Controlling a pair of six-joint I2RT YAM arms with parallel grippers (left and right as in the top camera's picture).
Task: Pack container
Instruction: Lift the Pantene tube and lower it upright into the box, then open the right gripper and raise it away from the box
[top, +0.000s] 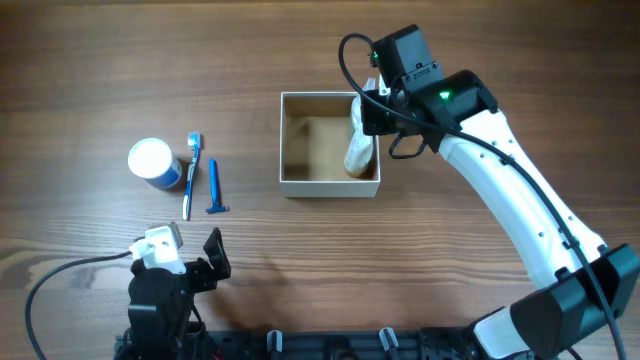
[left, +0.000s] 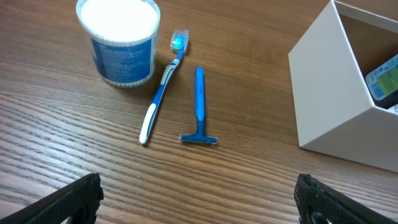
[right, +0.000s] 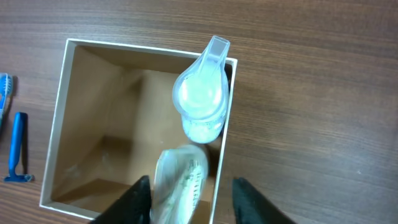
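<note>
My right claw (right: 189, 202) hangs over the container (top: 283, 140), which sits in the middle of the overhead frame. Between its fingers (right: 142, 198) stands a pale translucent bottle (right: 200, 102), cap end farthest from my wrist, close along the box's right-hand wall. I judge it is held there so that the brown floor is left free for the rest. One finger looks to be against the bottle, the other shows a sliver of gap, so I cannot tell whether I am pinching it or not.

My left claw (left: 199, 194) rests spread wide at the lower left of the overhead view, holding nothing. It is near the toothbrush (left: 163, 87), razor (left: 199, 106) and white-lidded jar (left: 119, 43) — laid just beside one another on the table (left: 261, 37), probably so each is easy to take in turn
</note>
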